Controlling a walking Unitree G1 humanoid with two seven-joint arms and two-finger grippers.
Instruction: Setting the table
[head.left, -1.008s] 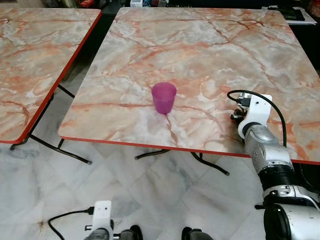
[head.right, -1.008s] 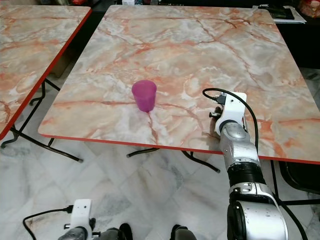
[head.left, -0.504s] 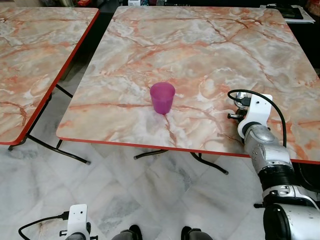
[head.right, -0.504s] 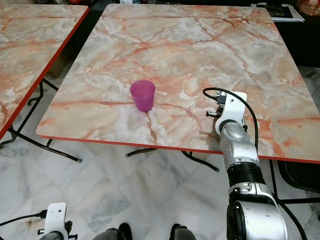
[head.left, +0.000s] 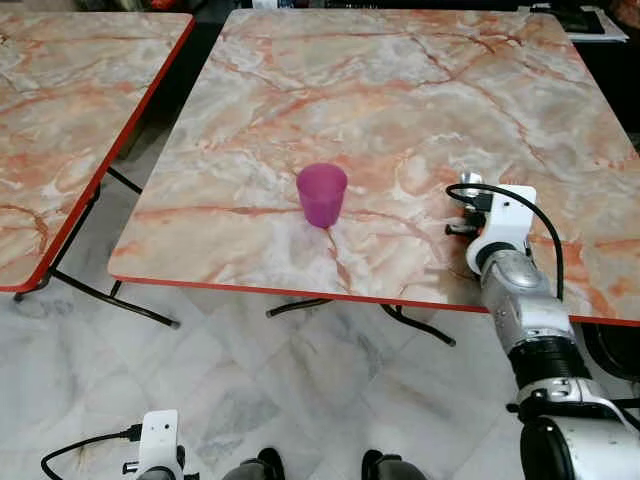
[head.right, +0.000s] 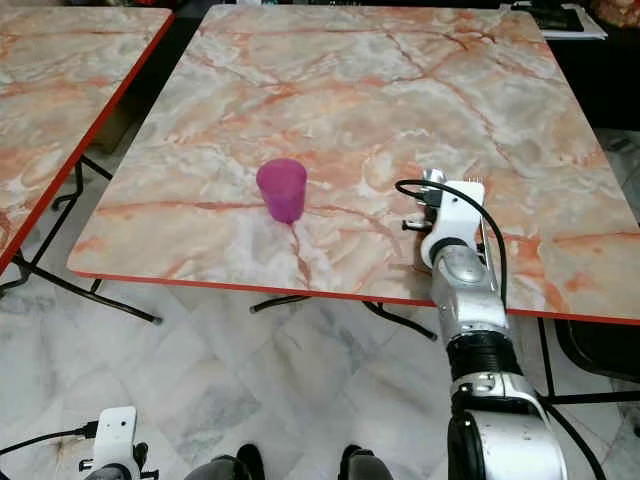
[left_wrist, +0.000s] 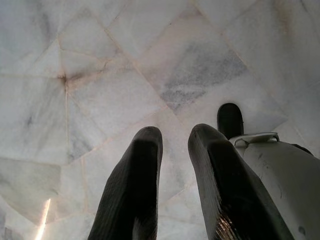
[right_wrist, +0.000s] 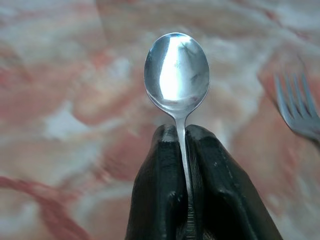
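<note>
A purple plastic cup (head.left: 321, 194) stands upright near the front edge of the marble table (head.left: 400, 80). To its right, low over the table, my right gripper (right_wrist: 181, 131) is shut on the handle of a silver spoon (right_wrist: 176, 67), whose bowl (head.left: 468, 181) points away from me. The tines of a fork (right_wrist: 297, 112) lie on the table beside the spoon. My left arm hangs idle above the floor tiles, its gripper (left_wrist: 175, 132) open by a narrow gap.
A second marble table (head.left: 60, 120) with a red rim stands to the left, across a narrow gap. Folding metal legs (head.left: 140, 310) show under both tables. White marble floor (head.left: 300, 390) lies between me and the table. Dark items (head.left: 590, 20) sit at the far right corner.
My right arm has carried the spoon a little forward and left over the table. The left wrist has moved left. The cup has stayed put; the camera shifted slightly.
</note>
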